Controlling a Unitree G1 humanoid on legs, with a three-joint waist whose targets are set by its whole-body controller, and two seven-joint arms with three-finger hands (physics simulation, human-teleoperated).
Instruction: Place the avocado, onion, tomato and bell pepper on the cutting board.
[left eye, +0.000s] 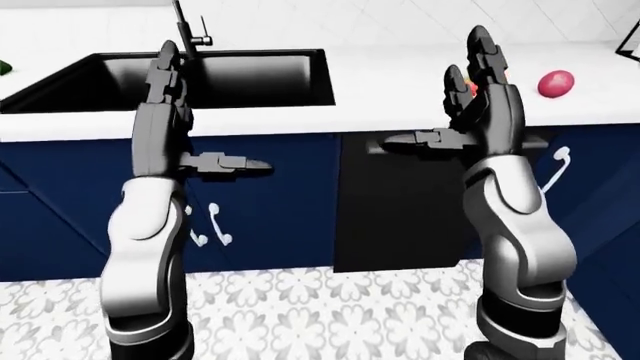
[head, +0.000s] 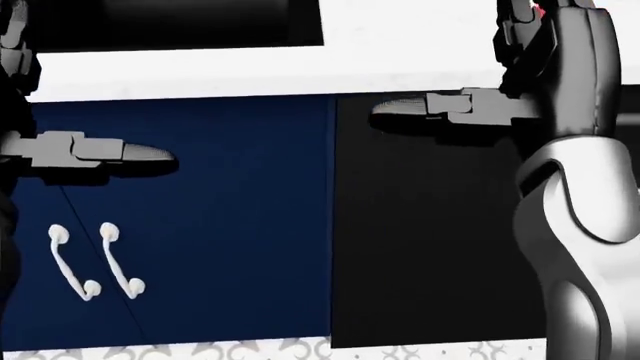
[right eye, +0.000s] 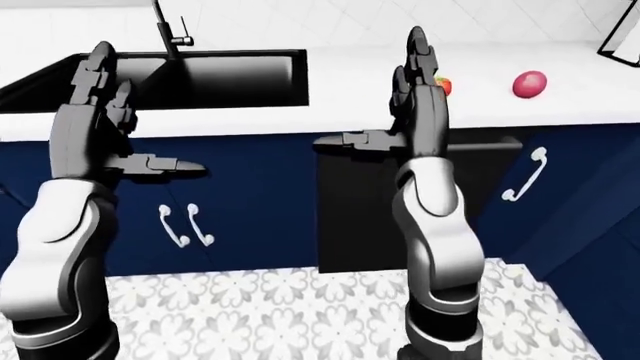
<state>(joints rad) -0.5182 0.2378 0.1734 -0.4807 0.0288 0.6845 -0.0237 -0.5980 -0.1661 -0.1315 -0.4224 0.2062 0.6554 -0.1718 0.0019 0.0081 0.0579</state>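
A pink-red onion (left eye: 556, 83) lies on the white counter (left eye: 400, 71) at the right of the left-eye view. A red tomato (right eye: 443, 85) sits left of it, partly hidden behind my right hand. At the far left edge a bit of something green (left eye: 4, 67) shows on the counter; I cannot tell what it is. No cutting board is in view. My left hand (left eye: 205, 112) is raised below the sink, fingers up and thumb out, open and empty. My right hand (left eye: 435, 90) is raised the same way below the tomato, open and empty.
A black sink (left eye: 215, 75) with a dark faucet (left eye: 188, 26) is set into the counter. Below are navy cabinet doors with white handles (left eye: 205, 225) and a black panel (left eye: 400, 202). Patterned floor tiles (left eye: 320, 307) lie underneath. A dark frame (left eye: 630, 41) stands at the top right.
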